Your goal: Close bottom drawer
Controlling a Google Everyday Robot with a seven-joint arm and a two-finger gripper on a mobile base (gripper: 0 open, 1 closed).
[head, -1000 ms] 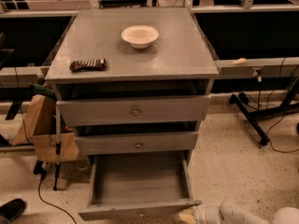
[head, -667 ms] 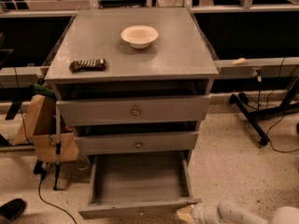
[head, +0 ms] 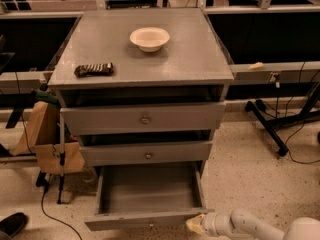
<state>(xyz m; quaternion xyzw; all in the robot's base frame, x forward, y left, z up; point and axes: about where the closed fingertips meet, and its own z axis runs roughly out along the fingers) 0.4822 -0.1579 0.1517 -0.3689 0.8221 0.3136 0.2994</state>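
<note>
The bottom drawer (head: 150, 189) of the grey cabinet (head: 145, 59) is pulled far out. Its plain grey box is open to view and its slim front panel (head: 145, 220) runs along the bottom of the frame. The knob is visible. My gripper (head: 196, 224) is at the bottom right, its pale tip touching or very close to the right end of that front panel. The white arm (head: 250, 226) reaches in from the lower right corner. The middle drawer (head: 147, 154) and top drawer (head: 145, 119) stand slightly out.
A white bowl (head: 149, 38) and a dark snack packet (head: 93, 69) lie on the cabinet top. Brown paper bags (head: 45, 139) and a black stand (head: 60, 159) are left of the cabinet. Black chair legs and cables (head: 280, 129) are on the floor at right. A dark shoe (head: 12, 224) is lower left.
The view has barely changed. The gripper stays at the right end of the bottom drawer's front panel, and the drawer has moved slightly in.
</note>
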